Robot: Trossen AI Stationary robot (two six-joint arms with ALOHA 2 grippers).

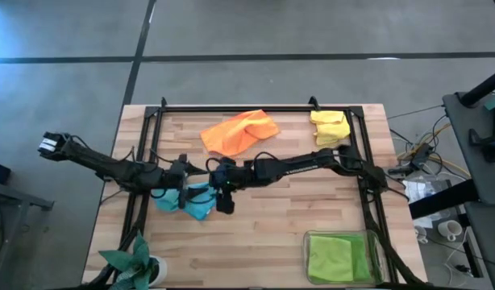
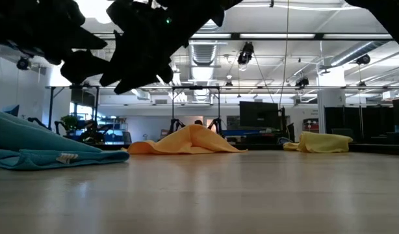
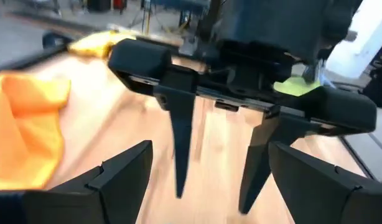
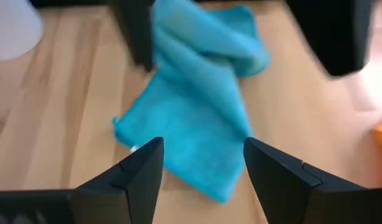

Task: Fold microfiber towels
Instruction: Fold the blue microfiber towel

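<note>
both end effectors, left and right, gape above the blue towel; pinch one edge squarely.

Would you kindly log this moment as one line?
left pincer: open, above blue towel | right pincer: open, above same towel | orange towel, yellow towel: unfolded

clear tray and plant on table.

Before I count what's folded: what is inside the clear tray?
The clear tray holds a yellow-green towel, laid flat. Whether another cloth lies beneath it cannot be seen.
</note>
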